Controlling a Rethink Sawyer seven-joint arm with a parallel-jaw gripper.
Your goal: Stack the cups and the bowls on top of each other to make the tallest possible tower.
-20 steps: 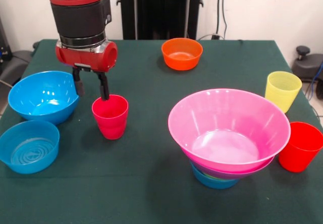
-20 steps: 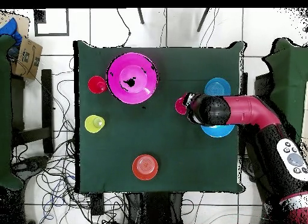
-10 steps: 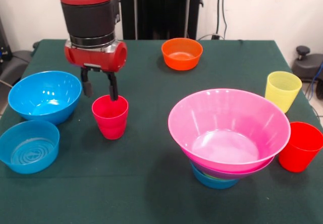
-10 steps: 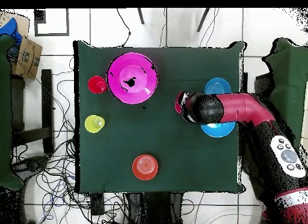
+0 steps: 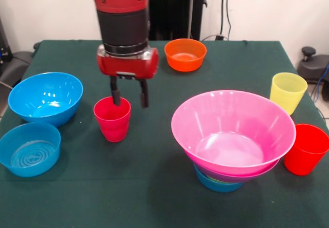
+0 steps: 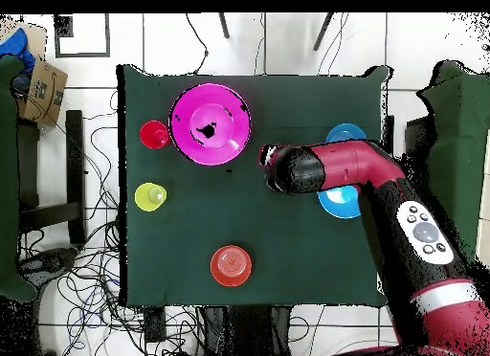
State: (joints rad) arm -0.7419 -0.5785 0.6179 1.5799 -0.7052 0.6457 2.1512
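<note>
In the front view we see the gripper hanging with its two dark fingers spread apart and nothing between them. One finger sits at the far rim of a red cup left of centre; we cannot tell whether it touches. The other finger hangs over bare cloth to the right of that cup.

In the overhead view the arm covers this cup entirely, and also hides part of the two blue bowls at the right of the green table — large parts of them show beside it.

The tower stands at the lower right of the front view. Its wide pink bowl hides most of what lies beneath: we make out a thin purple rim and, at the base, the lower edge of a small blue bowl. Anything else nested there is too hidden to name.

A second red cup stands just beside the tower at the right edge, its left side behind the pink rim, and a yellow cup stands further up. A small orange bowl sits at top centre, just right of the arm's wrist. At the left are a deep blue bowl and a shallower ridged blue bowl — the latter cut slightly by the frame edge.

We can read no writing or labels.
</note>
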